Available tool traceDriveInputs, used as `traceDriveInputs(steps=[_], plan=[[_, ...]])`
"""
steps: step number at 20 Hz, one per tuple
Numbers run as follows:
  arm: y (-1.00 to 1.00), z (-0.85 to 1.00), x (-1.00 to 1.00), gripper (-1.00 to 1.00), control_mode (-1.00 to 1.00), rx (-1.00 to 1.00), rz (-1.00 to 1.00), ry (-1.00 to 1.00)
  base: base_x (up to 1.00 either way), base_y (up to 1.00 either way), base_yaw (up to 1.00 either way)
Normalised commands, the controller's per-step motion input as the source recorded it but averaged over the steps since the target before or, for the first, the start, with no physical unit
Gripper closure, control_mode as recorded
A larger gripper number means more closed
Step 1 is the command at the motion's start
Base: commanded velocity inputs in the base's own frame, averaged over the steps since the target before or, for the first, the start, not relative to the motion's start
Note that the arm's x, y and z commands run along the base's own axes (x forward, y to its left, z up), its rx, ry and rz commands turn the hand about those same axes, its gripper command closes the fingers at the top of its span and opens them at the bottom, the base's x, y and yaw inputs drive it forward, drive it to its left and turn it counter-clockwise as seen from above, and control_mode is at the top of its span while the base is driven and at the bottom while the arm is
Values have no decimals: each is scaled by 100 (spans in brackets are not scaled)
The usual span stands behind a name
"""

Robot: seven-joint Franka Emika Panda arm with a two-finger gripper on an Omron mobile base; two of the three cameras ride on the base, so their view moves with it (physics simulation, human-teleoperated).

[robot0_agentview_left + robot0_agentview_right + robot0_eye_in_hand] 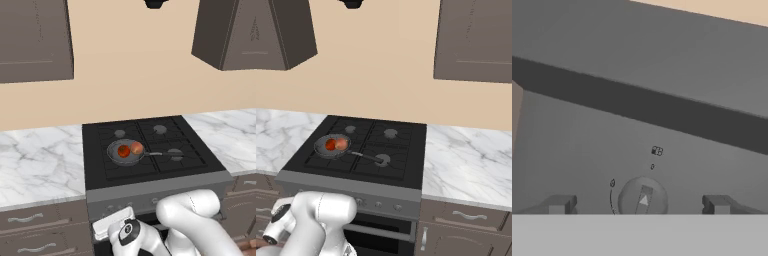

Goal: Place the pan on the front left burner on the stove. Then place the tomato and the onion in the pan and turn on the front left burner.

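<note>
A: Pan (pixel 125 152) on the front left burner of the stove (pixel 95 172), left base view. Tomato (pixel 123 150) and onion (pixel 137 147) both inside it, touching or nearly so. Handle points right, toward the front right burner cap (pixel 175 153). Arm folded low in front of the oven door.

B: Right base view?

A: Same layout from the other side. Pan (pixel 333 146) at the near left of the cooktop, tomato (pixel 331 145) left of the onion (pixel 342 144), both in the pan. Small knobs (pixel 378 204) in a row on the grey front panel. Marble counter (pixel 466 165) to the right.

B: Hand view?

A: Gripper (pixel 643 204) faces the grey front panel at close range. Fingertips (pixel 560 204) stand wide apart, nothing between them: released. A round knob (pixel 643 198) with a pale pointer sits between the tips, just ahead.

B: Step in hand?

A: Judging by the layout, pan and both vegetables are placed; only the burner is left. I take this knob for the front left burner's, though I can't confirm that.

B: Next move?

A: Ease forward, close on the knob squarely, then twist. An off-centre hold could slip.

B: Writing?

A: No brand anywhere. Tiny marks above and beside the knob (pixel 656 150), too small to read.
</note>
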Motion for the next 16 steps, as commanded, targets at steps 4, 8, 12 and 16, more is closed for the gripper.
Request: traceDriveInputs(steps=[4, 8, 12, 16], plan=[[0, -9, 14, -100, -100, 7, 0, 0, 0, 0, 0], [0, -25, 12, -100, -100, 0, 0, 0, 0, 0, 0], [0, -30, 6, -100, -100, 0, 0, 0, 0, 0, 0], [0, -4, 7, -100, -100, 0, 0, 0, 0, 0, 0]])
